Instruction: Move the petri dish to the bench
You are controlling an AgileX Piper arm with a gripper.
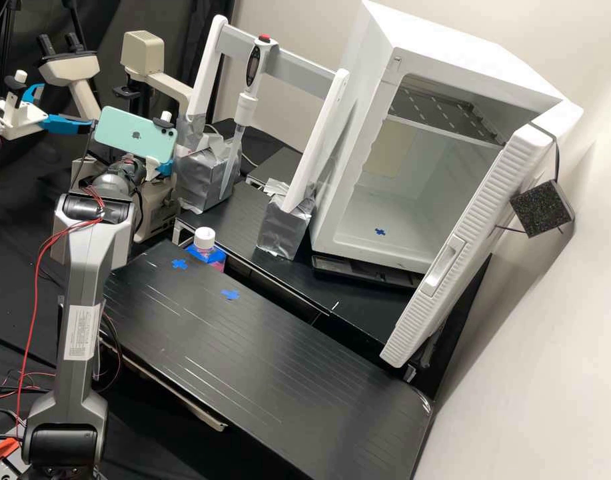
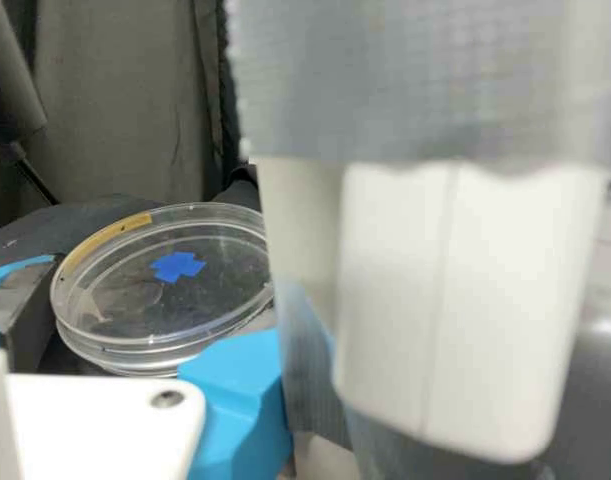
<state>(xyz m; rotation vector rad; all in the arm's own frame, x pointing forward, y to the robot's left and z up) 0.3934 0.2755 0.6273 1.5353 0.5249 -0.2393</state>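
Observation:
In the high view my gripper (image 1: pixel 164 167) is at the back left, beside the taped foot of the pipette stand, mostly hidden by the teal phone on the wrist. In the wrist view the gripper (image 2: pixel 151 308) is shut on the clear petri dish (image 2: pixel 120 300), whose rim meets the dark pad on one finger. The other blue finger lies along its near edge, partly covered by a blurred white post with grey tape. A blue cross shows through the dish, and a tan strip is on its rim.
The black bench (image 1: pixel 252 360) bears two blue tape crosses. A pink bottle (image 1: pixel 204 241) stands at its back edge. Behind are the pipette stand (image 1: pixel 285 223) and the open white incubator (image 1: pixel 365 220). A beige microscope (image 1: pixel 143 52) stands at the back left, close to the wrist.

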